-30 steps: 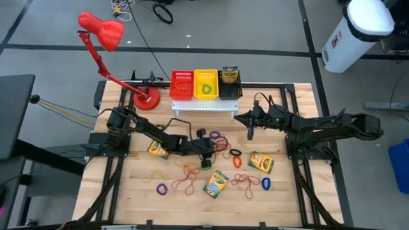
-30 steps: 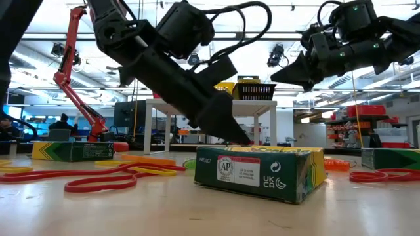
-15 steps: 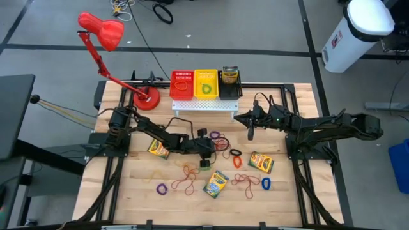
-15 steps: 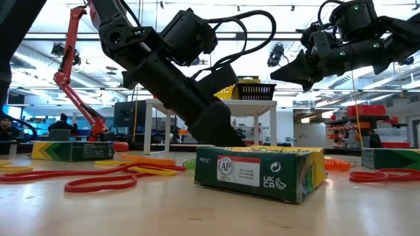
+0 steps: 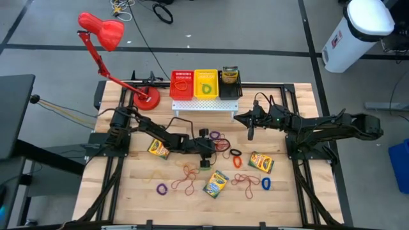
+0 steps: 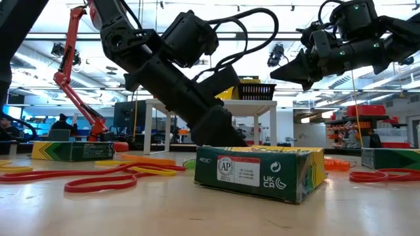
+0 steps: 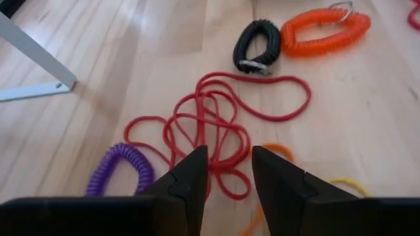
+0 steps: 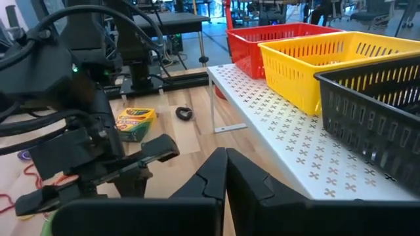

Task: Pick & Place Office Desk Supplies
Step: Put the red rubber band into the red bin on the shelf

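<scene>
My left gripper [image 7: 230,172] stands open low over the table's middle [image 5: 206,155]. Its fingertips straddle the near loops of a tangled red rubber band [image 7: 211,124] that lies flat on the wood. A purple coil [image 7: 118,172], a black coil [image 7: 256,47] and an orange coil [image 7: 325,29] lie around it. Three crayon boxes lie flat on the table [image 5: 158,149], [image 5: 216,183], [image 5: 261,162]. My right gripper [image 8: 226,172] is shut with nothing in it, raised in front of the white rack [image 5: 250,133]. My left gripper slants down from the table's left, one finger [image 7: 190,176] on each side of the red band's near loops [image 7: 226,164]. I cannot tell whether the fingers touch the band or the wood.
The white rack [image 5: 204,104] at the back carries a red basket [image 5: 182,84], a yellow basket [image 5: 206,84] and a black basket [image 5: 231,83]. A red desk lamp [image 5: 146,99] stands at the back left. More bands lie toward the near edge [image 5: 185,182], [image 5: 266,184].
My left gripper has rolled a little about the line it points along, staying low over the red rubber band. My right arm has kept still.
</scene>
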Robot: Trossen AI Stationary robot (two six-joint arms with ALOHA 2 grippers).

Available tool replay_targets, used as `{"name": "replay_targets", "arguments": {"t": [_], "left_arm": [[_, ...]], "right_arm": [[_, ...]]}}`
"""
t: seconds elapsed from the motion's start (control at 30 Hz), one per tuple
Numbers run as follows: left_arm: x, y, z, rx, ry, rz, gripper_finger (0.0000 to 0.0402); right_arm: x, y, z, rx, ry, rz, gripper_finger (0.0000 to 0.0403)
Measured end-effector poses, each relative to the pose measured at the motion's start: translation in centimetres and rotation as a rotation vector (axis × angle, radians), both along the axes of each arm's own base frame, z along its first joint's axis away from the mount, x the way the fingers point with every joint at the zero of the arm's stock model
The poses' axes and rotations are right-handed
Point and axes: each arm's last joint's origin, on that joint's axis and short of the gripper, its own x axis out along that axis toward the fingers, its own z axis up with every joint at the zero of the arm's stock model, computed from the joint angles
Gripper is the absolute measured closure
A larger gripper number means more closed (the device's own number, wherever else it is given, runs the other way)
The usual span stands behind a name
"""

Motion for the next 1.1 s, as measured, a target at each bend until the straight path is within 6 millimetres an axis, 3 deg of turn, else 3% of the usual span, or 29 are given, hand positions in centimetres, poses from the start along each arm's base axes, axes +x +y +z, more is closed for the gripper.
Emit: {"name": "replay_targets", "arguments": {"t": [0.3,0.63,0.77,1.1], "left_arm": [[0.0,0.0,0.0,0.015,0.007,-0.022,0.0300],[0.1,-0.1,0.3,0.027,-0.013,-0.043,0.0392],[0.1,0.0,0.7,0.030,-0.025,-0.044,0.0395],[-1.5,-0.1,6.5,-0.017,-0.061,-0.016,0.0395]], "right_arm": [[0.0,0.0,0.0,-0.001,-0.001,0.000,0.0384],[0.0,0.0,0.0,-0.001,-0.001,0.001,0.0384],[0.0,0.0,0.0,-0.001,-0.001,0.000,0.0384],[0.0,0.0,0.0,-0.001,0.000,0.001,0.0384]]}}
